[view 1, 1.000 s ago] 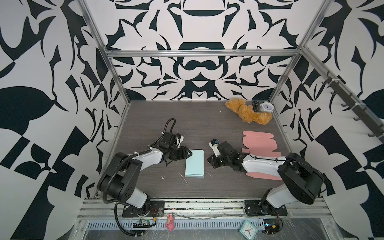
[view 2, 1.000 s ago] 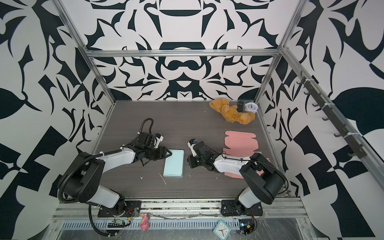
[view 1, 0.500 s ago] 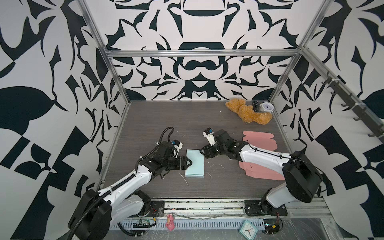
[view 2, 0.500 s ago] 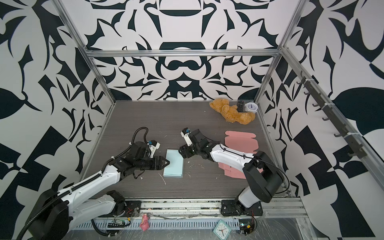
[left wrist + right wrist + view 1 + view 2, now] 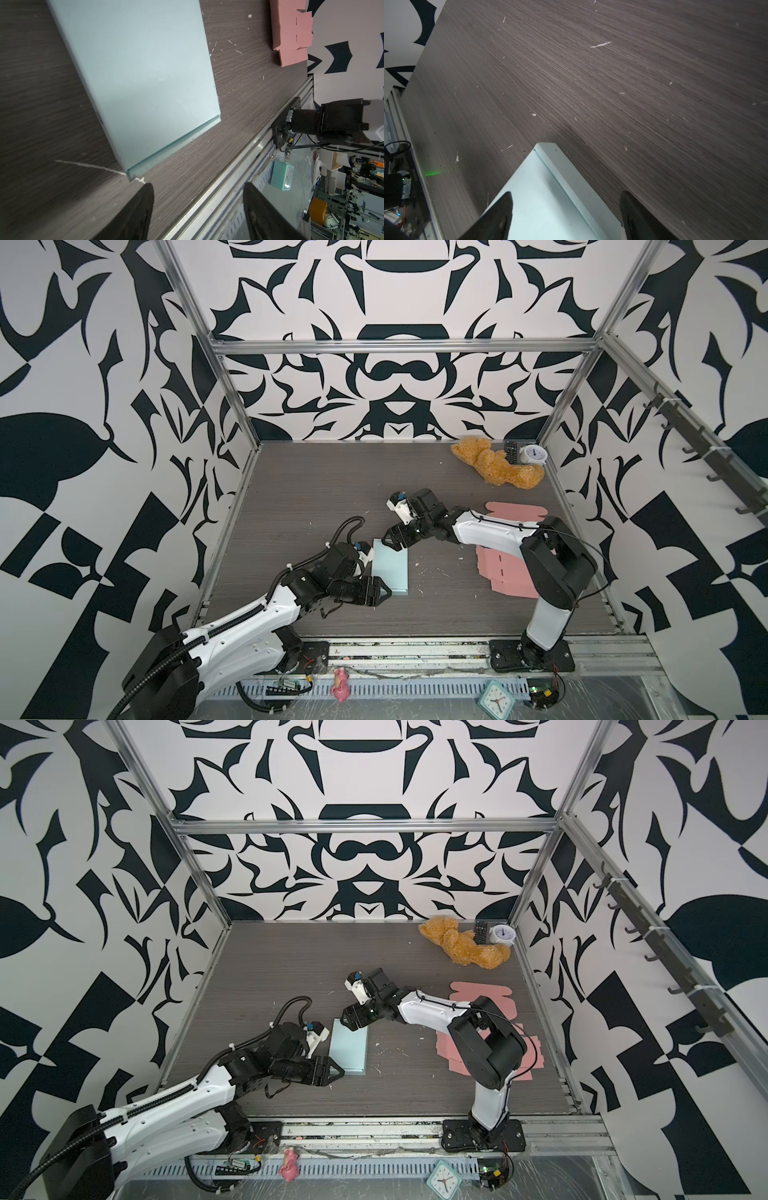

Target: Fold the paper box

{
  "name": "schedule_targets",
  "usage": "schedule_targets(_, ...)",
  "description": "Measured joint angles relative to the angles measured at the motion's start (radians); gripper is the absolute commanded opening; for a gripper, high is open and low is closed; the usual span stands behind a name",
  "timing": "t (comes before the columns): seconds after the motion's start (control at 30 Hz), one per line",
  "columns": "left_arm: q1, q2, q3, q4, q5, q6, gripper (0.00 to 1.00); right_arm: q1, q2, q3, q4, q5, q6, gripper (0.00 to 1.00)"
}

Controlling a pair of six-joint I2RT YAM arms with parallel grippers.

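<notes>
A light blue paper box (image 5: 390, 566) (image 5: 349, 1050) lies flat and closed on the dark wood table. My left gripper (image 5: 384, 592) (image 5: 338, 1073) sits low at the box's near left corner. In the left wrist view the left gripper (image 5: 197, 191) is open with only table and rail between its fingers, and the box (image 5: 135, 72) lies just ahead. My right gripper (image 5: 390, 540) (image 5: 349, 1021) hovers at the box's far end. In the right wrist view the right gripper (image 5: 565, 199) is open, and its jaws straddle the box (image 5: 546, 197) at its far corner without closing on it.
Flat pink box blanks (image 5: 511, 510) (image 5: 505, 574) lie at the right, partly under the right arm. A teddy bear (image 5: 494, 466), a remote (image 5: 512, 451) and a white clock (image 5: 534, 455) sit at the back right corner. The metal front rail (image 5: 415, 645) borders the table.
The right gripper moved from right of the box to its far end and opened. The left arm drew back, and its gripper went from the box's left side to its near left corner.
</notes>
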State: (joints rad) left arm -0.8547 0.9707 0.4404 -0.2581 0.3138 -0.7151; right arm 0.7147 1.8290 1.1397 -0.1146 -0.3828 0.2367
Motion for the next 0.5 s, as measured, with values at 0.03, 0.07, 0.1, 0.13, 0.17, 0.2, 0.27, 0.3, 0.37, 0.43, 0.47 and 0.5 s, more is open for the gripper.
schedule_targets(0.03, -0.007, 0.009, -0.006, 0.011, -0.001, -0.006, 0.71, 0.000, 0.008, 0.006, 0.000, -0.010, 0.000, 0.81)
schedule_targets(0.07, -0.013, 0.019, -0.013, 0.023, -0.003, -0.013, 0.71, 0.000, 0.014, 0.008, 0.000, -0.017, 0.000, 0.79)
schedule_targets(0.1, -0.016, 0.032, -0.022, 0.038, -0.003, -0.018, 0.71, 0.000, 0.020, 0.009, 0.000, -0.024, 0.000, 0.77)
schedule_targets(0.13, -0.018, 0.045, -0.029, 0.047, -0.003, -0.022, 0.71, 0.000, 0.025, 0.009, -0.001, -0.031, 0.000, 0.75)
schedule_targets(0.17, -0.018, 0.058, -0.036, 0.060, -0.003, -0.026, 0.71, 0.000, 0.029, 0.009, -0.002, -0.037, 0.000, 0.74)
schedule_targets(0.2, -0.019, 0.072, -0.041, 0.071, -0.003, -0.029, 0.71, 0.000, 0.032, 0.009, -0.001, -0.043, 0.002, 0.72)
schedule_targets(0.27, -0.019, 0.096, -0.047, 0.093, -0.003, -0.033, 0.70, -0.002, 0.033, 0.009, -0.001, -0.051, 0.004, 0.69)
schedule_targets(0.3, -0.019, 0.108, -0.051, 0.111, -0.003, -0.037, 0.70, -0.002, 0.033, 0.009, -0.001, -0.056, 0.005, 0.68)
schedule_targets(0.37, -0.019, 0.121, -0.053, 0.129, -0.003, -0.040, 0.70, -0.005, 0.033, 0.008, 0.000, -0.063, 0.006, 0.66)
schedule_targets(0.43, -0.020, 0.132, -0.053, 0.148, -0.004, -0.042, 0.69, -0.007, 0.033, 0.008, 0.000, -0.070, 0.008, 0.63)
schedule_targets(0.47, -0.020, 0.134, -0.053, 0.152, -0.005, -0.044, 0.68, -0.008, 0.033, 0.007, 0.002, -0.072, 0.007, 0.63)
schedule_targets(0.5, -0.021, 0.135, -0.053, 0.156, -0.007, -0.045, 0.68, -0.009, 0.033, 0.006, 0.004, -0.074, 0.008, 0.63)
